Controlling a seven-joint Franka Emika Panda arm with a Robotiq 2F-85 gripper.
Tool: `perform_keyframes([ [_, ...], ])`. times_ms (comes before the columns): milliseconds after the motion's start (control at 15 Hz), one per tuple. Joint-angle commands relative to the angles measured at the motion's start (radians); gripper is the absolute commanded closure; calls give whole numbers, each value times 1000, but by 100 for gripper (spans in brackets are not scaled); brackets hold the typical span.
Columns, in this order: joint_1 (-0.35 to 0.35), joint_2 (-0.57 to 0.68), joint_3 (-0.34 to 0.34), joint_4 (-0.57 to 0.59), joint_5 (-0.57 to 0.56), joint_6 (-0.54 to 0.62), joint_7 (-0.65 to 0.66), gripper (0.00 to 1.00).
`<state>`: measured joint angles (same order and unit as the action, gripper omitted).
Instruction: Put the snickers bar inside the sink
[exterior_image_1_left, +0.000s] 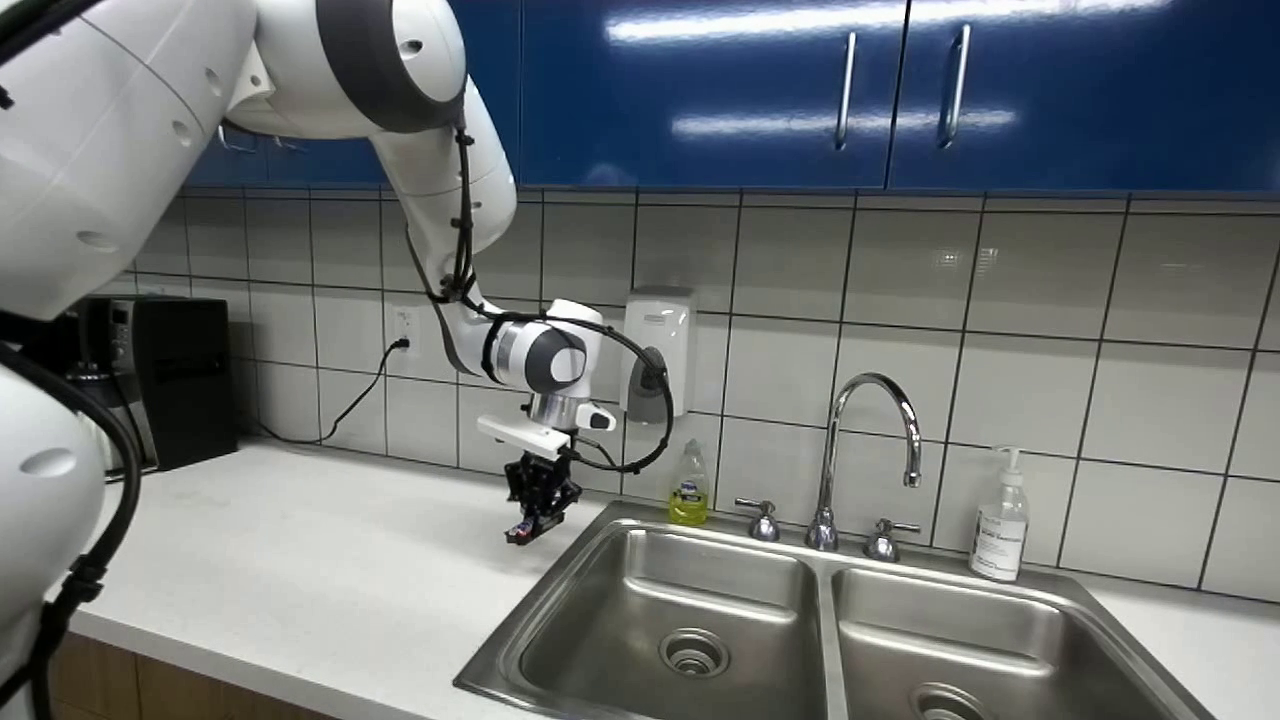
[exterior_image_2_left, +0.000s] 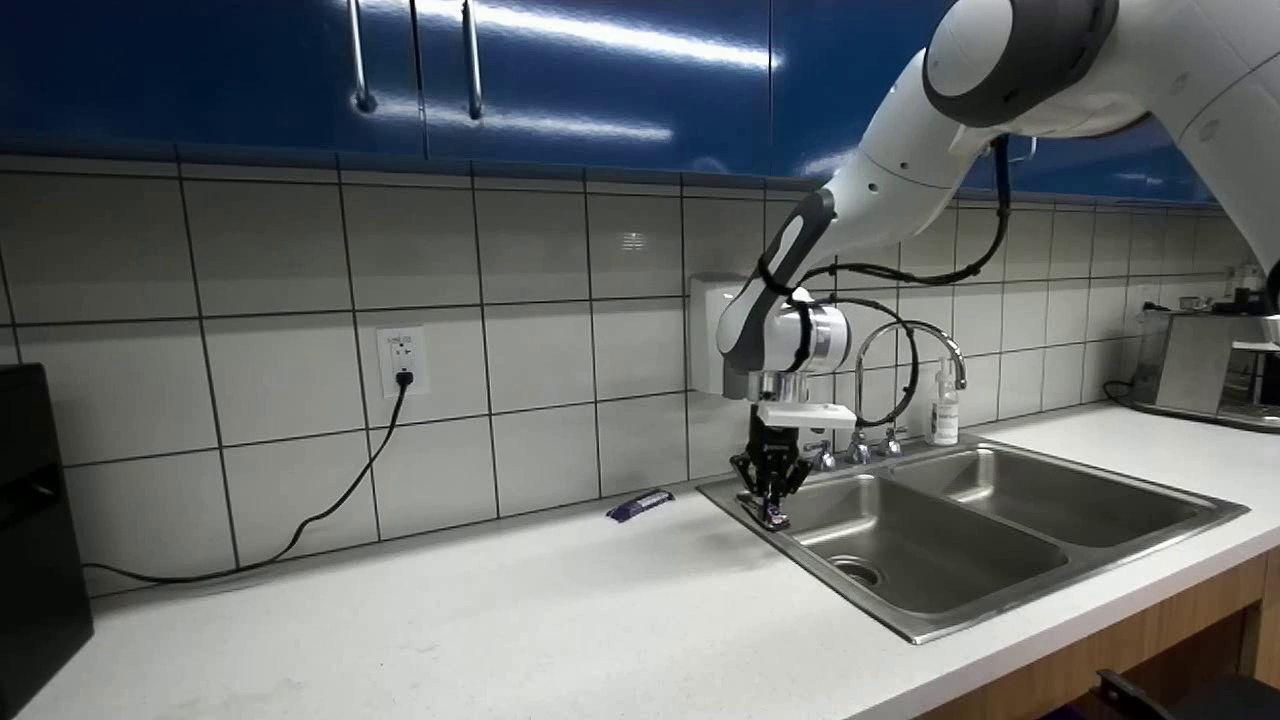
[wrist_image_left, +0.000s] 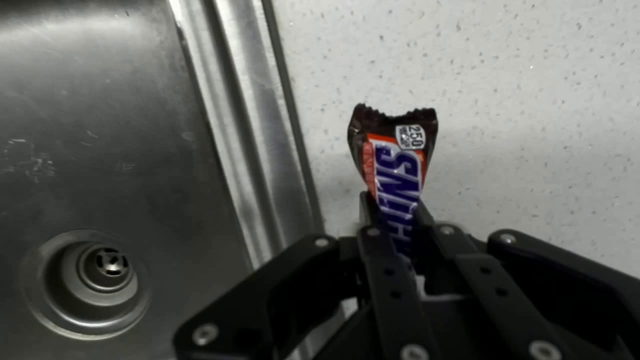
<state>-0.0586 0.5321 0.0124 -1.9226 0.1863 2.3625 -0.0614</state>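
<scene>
- Step in hand, I judge: the carry. The gripper (wrist_image_left: 396, 211) has the candy bar (wrist_image_left: 397, 165) pinched by its long sides between the jaws, over the counter (wrist_image_left: 515, 125).
- Next should be a sideways move to the sink (wrist_image_left: 260, 125), left of the jaws in the wrist view, then release.
- The candy bar's long axis runs out ahead of the jaws; one crimped end points forward, the other is hidden.

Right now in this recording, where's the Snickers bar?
In the wrist view, the Snickers bar is pinched in the gripper, over the speckled countertop, right of the steel sink.
</scene>
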Motion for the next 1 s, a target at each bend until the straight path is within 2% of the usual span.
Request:
perform_keyframes([
  [0, -54, -66, -18, -74, 54, 37, 26, 96],
  [533, -158, -137, -68, -170, 160, 91, 9, 96],
  [933, -198, -164, -101, -201, 192, 95, 5, 96],
])
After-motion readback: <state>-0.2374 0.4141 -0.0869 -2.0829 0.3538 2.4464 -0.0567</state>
